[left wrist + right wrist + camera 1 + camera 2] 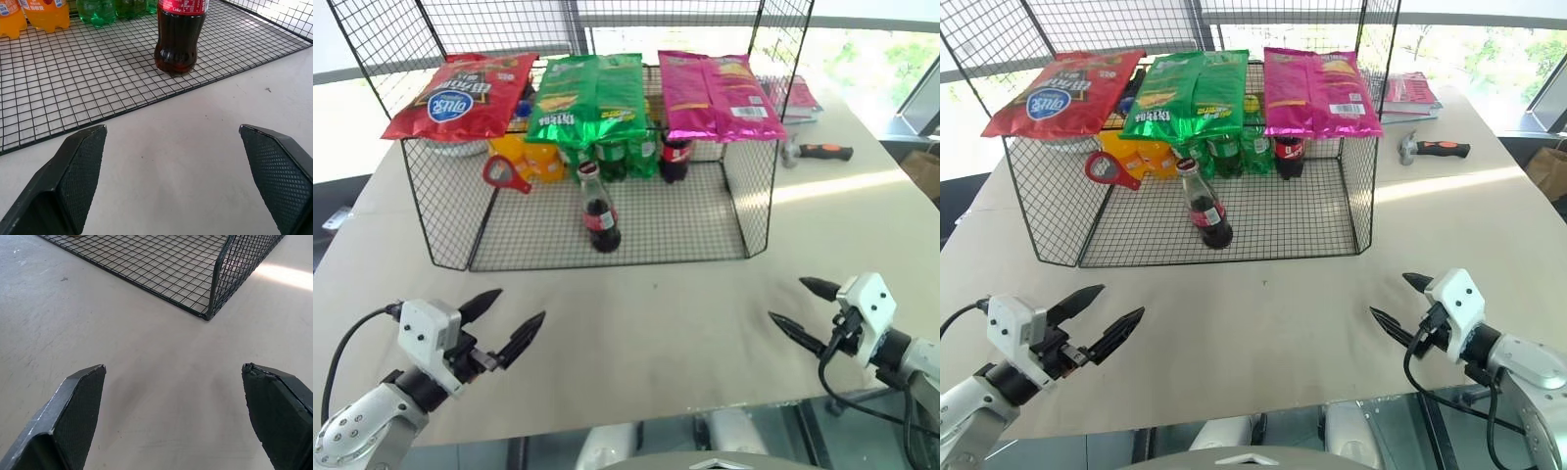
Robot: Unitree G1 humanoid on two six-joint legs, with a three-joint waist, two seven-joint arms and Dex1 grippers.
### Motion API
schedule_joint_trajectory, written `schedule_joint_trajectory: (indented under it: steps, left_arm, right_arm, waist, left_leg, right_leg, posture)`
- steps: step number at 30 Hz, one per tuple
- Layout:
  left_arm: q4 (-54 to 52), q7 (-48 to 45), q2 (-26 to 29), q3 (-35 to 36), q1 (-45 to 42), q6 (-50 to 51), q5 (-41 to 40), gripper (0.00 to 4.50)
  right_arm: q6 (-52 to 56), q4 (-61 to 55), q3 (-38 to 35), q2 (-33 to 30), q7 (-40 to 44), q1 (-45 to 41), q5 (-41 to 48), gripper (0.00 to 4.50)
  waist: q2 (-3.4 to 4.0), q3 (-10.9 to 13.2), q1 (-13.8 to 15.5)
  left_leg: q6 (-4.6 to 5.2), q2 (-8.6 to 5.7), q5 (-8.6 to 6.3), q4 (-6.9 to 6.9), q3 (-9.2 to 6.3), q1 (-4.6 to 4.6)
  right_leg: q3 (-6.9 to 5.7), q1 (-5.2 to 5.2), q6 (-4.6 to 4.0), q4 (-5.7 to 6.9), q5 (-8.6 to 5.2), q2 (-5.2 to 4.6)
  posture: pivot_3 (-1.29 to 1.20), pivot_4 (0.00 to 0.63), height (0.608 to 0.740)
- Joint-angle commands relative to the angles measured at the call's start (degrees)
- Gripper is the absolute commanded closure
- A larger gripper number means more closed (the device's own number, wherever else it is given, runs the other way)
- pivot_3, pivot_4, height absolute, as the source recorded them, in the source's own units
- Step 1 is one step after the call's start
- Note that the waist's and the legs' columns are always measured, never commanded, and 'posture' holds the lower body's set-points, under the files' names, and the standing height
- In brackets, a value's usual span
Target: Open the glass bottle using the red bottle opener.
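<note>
Glass bottle (599, 210) stands upright on the wire rack (636, 245) floor, near its front edge. Red bottle opener (505, 174) hangs on the rack's left mesh wall. Left gripper (509, 319) and right gripper (800, 305) hover over the table (656, 323), fingers spread wide, empty.

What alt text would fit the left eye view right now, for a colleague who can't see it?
A glass bottle stands capped on the floor of a wire rack, the red bottle opener hanging on the rack's left. Left gripper and right gripper hover open above the table.
</note>
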Motion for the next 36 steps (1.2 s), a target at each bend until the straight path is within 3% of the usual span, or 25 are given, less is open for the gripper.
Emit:
schedule_joint_trajectory:
  steps: [1, 5, 10, 18, 24, 29, 36]
  left_arm:
    - [-2.82, 1.99, -0.60, -0.04, -1.40, 0.64, -0.56, 0.01]
    - [-3.14, 4.05, -1.69, -1.45, -4.46, 1.52, -0.52, 0.01]
    - [-1.87, 7.99, -3.31, -0.75, -8.27, 2.24, -0.91, 0.01]
    - [-1.07, 18.00, -7.50, -1.15, -17.01, 5.43, -1.86, 0.01]
    - [0.23, 24.71, -3.39, -0.47, -23.87, 14.14, -0.72, 0.01]
    - [6.71, 27.37, 2.41, -3.28, -35.22, 18.12, 4.04, 0.01]
    - [15.02, 24.74, 5.18, -7.50, -44.83, 17.47, 8.43, 0.01]
  right_arm:
    - [-4.05, -0.55, -0.17, 1.11, 0.77, 0.12, -0.93, 0.00]
    - [-6.73, -2.45, 0.90, 3.89, 1.84, -0.94, 1.63, 0.00]
    - [-15.49, -5.81, -1.45, 12.25, 3.73, -3.94, 11.59, 0.00]
    - [-21.42, -9.32, 6.60, 14.44, 9.88, -7.33, 13.37, 0.00]
    - [-22.15, -8.79, 8.19, 14.56, 10.20, -10.15, 14.42, 0.00]
    - [-22.43, -9.13, 9.29, 13.87, 9.20, -10.21, 12.20, 0.00]
    - [-20.02, -12.62, 12.44, 14.57, 2.42, -11.22, 9.39, 0.00]
  waist:
    - [0.00, 0.00, 0.02]
    - [0.00, 0.00, 0.11]
    - [0.06, 0.03, -0.28]
    - [-0.08, -0.05, -0.13]
    - [-0.09, -0.06, -0.11]
    - [-0.09, -0.06, 0.11]
    - [-0.09, -0.05, -0.25]
  left_leg:
    - [0.00, 0.00, 0.00, 0.00, 0.00, 0.00]
    - [-0.01, 0.00, 0.01, 0.00, -0.04, 0.00]
    - [-0.01, 0.02, 0.00, 0.00, -0.01, 0.02]
    - [-0.01, 0.00, 0.01, 0.02, -0.08, 0.02]
    - [-0.02, -0.03, 0.01, 0.09, -0.09, 0.07]
    - [-0.08, -0.05, 0.05, 0.09, -0.21, 0.07]
    - [-0.08, -0.10, 0.05, 0.06, -0.12, 0.06]
  right_leg:
    - [0.00, 0.00, 0.00, 0.00, 0.00, 0.00]
    - [-0.05, 0.00, 0.00, 0.04, 0.00, 0.00]
    - [-0.01, -0.01, 0.00, 0.05, 0.00, 0.02]
    - [-0.10, -0.01, 0.01, 0.07, 0.01, 0.01]
    - [-0.12, 0.00, 0.01, 0.12, 0.01, 0.01]
    - [-0.26, -0.01, 0.01, 0.18, 0.01, 0.02]
    - [-0.28, -0.12, 0.01, 0.15, 0.01, 0.02]
  posture:
    - [0.00, 0.150, 0.740]
    - [0.00, 0.150, 0.740]
    - [0.00, 0.150, 0.740]
    - [0.00, 0.150, 0.740]
    - [0.00, 0.150, 0.740]
    - [0.00, 0.150, 0.740]
    - [0.00, 0.150, 0.740]
